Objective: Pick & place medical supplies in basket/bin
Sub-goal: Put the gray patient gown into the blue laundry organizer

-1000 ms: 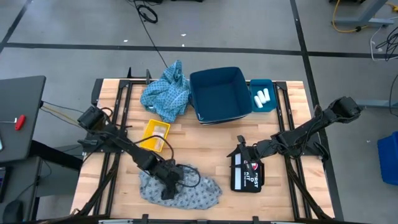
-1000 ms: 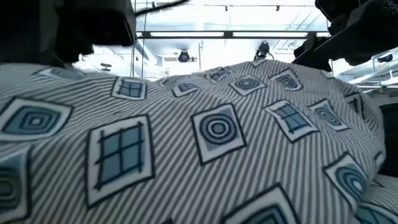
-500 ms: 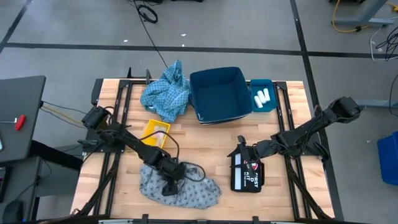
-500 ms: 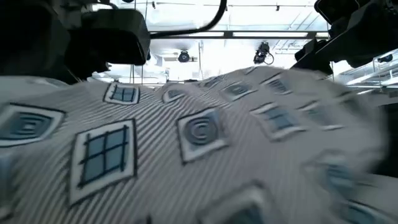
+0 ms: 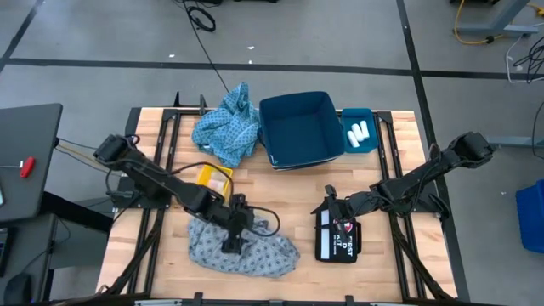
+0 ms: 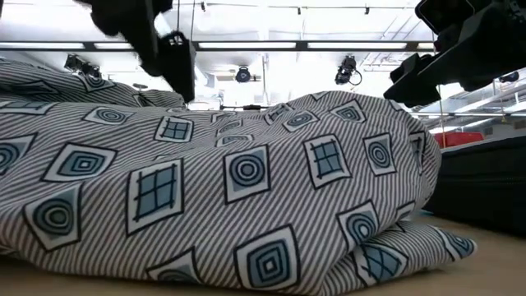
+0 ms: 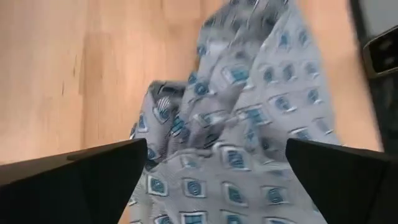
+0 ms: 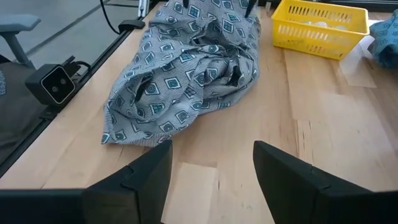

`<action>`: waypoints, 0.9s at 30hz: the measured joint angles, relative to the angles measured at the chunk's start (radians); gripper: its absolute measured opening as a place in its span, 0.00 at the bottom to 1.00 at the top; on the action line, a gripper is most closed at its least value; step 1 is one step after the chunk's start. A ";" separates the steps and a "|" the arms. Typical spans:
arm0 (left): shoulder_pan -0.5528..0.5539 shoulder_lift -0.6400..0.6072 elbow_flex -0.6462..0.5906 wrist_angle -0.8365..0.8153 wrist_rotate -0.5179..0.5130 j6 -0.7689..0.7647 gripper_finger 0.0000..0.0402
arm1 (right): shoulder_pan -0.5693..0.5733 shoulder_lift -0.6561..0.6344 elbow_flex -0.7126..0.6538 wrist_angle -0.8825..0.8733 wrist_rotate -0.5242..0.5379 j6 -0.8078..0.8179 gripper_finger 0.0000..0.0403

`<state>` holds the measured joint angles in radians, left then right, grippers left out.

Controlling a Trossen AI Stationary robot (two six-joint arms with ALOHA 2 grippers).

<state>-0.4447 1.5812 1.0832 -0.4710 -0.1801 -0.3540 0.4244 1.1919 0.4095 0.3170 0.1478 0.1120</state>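
Observation:
A grey cloth [image 5: 246,253] with blue square patterns lies crumpled on the table near its front edge. My left gripper [image 5: 232,241] hangs open just above the cloth's middle. In the left wrist view the fingers stand wide apart over the cloth [image 7: 236,124] and hold nothing. A second, light-blue cloth [image 5: 227,129] lies at the far left beside the blue bin [image 5: 299,127]. Small white rolls [image 5: 358,132] sit in a teal tray. My right gripper [image 5: 328,206] waits open at mid-right, with nothing between its fingers [image 8: 149,171].
A yellow basket [image 5: 213,180] holding clear packets stands left of centre, just behind the grey cloth. A black first-aid pouch [image 5: 337,238] lies under the right gripper. Bare wood shows between the cloth and the pouch.
My left gripper has risen off the grey cloth and drifted a little toward the far edge. The cloth stays on the table. In the low view its heap now sits lower and rumpled.

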 joint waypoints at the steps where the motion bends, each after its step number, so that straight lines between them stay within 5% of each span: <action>1: 0.013 0.009 -0.003 -0.004 0.011 0.013 0.97 | 0.000 0.000 0.000 -0.003 0.000 0.000 0.58; 11: 0.233 0.099 -0.012 -0.004 0.264 0.227 0.98 | 0.000 0.000 0.000 -0.018 -0.001 0.005 0.58; 20: 0.353 0.189 -0.011 0.019 0.776 0.310 0.98 | 0.000 0.000 0.000 -0.022 -0.022 0.008 0.58; 23: 0.375 0.218 -0.011 0.029 0.795 0.332 0.98 | 0.000 0.000 0.000 -0.022 -0.024 0.008 0.58; 27: 0.410 0.253 -0.011 0.028 0.687 0.373 0.98 | 0.000 0.000 0.000 -0.026 -0.025 0.008 0.58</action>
<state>-0.0347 1.8344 1.0721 -0.4434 0.5064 0.0186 0.4242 1.1919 0.4095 0.2911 0.1230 0.1196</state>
